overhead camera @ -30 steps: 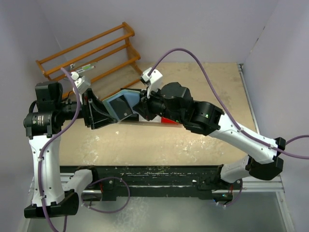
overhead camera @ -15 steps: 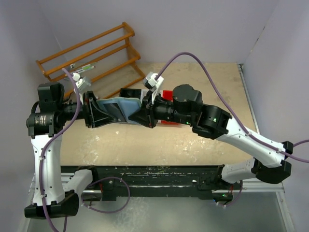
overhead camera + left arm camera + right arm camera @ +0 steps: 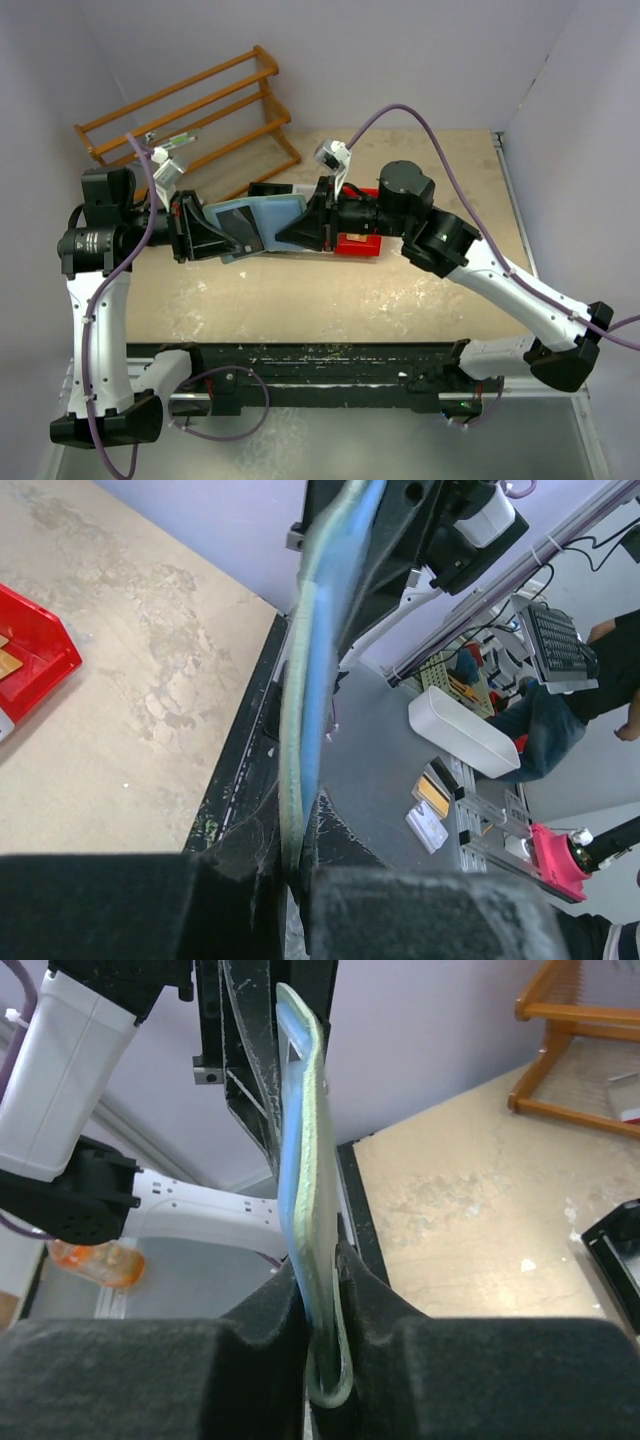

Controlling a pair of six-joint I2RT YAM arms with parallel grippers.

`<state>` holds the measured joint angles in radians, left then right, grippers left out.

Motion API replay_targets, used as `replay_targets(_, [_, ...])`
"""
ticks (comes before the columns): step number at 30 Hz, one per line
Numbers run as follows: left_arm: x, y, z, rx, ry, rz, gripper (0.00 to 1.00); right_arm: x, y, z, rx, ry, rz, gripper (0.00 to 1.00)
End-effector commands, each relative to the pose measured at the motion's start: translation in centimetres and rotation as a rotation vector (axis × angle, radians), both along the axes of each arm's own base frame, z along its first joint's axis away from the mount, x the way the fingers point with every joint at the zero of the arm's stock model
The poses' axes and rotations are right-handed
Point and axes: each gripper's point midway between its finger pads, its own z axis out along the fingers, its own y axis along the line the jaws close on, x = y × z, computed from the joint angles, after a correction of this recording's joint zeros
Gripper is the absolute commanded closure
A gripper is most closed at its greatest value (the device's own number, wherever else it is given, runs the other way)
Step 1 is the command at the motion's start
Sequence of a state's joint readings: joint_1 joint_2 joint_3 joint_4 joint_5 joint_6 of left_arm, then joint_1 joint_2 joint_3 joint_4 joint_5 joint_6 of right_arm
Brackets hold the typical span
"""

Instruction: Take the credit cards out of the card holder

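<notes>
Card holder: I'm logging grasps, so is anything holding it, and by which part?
Yes, both. The card holder is pinched edge-on between them: the left hand clamps one end, and the right hand clamps the opposite end.

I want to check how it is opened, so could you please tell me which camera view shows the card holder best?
The top view, since it alone shows the card holder broadside, its pale blue face spread out. The left wrist view shows only its thin edge, and the right wrist view likewise.
</notes>
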<state>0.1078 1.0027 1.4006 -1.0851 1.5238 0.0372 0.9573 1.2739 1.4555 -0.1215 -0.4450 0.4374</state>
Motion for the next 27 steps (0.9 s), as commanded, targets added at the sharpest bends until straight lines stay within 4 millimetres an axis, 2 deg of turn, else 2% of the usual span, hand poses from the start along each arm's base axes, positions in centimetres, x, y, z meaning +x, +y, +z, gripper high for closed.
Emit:
replay_targets(1, [-2.2, -0.2, 2.3, -0.080, -0.050, -0.113, 1.00, -1.8, -1.2, 2.2, 0.095, -0.003, 0.159, 0.69])
replay_targets(4, [-1.7, -0.2, 1.9, -0.057, -0.052, -0.083, 1.00, 0.1, -1.6, 1.2, 0.068, 0.036, 0.118, 0.49])
replay_targets(6, [-0.5, -0.1, 1.1, -0.013, -0.046, -0.020, 1.00, 1.9, -2.4, 1.2, 0.055, 0.057, 0.053, 0.43])
replay_targets(8, [1.4, 0.4, -0.3, 0.062, -0.038, 0.079, 1.00, 4.1, -4.0, 2.0, 0.053, 0.055, -0.065, 0.42])
replay_targets(10, [3.6, 1.2, -2.2, 0.153, -0.014, 0.185, 1.00, 5.7, -5.9, 3.6, 0.082, 0.026, -0.193, 0.42])
replay_targets(12, [5.5, 2.2, -4.1, 0.239, 0.023, 0.275, 1.00, 5.6, -7.4, 5.8, 0.144, -0.014, -0.264, 0.43])
replay_targets(14, [6.7, 3.1, -5.6, 0.303, 0.056, 0.327, 1.00, 5.3, -8.0, 7.5, 0.222, -0.032, -0.281, 0.45])
replay_targets(16, [7.0, 3.4, -6.2, 0.323, 0.063, 0.335, 1.00, 4.3, -7.1, 8.3, 0.272, -0.050, -0.203, 0.45])
replay_targets(22, [7.2, 3.4, -6.1, 0.319, 0.055, 0.348, 1.00, 2.1, -1.5, 4.9, 0.249, 0.066, 0.063, 0.48])
replay_targets(27, [5.9, 2.5, -5.2, 0.271, 0.045, 0.272, 1.00, 2.3, 1.7, 3.0, 0.241, 0.126, 0.159, 0.48])
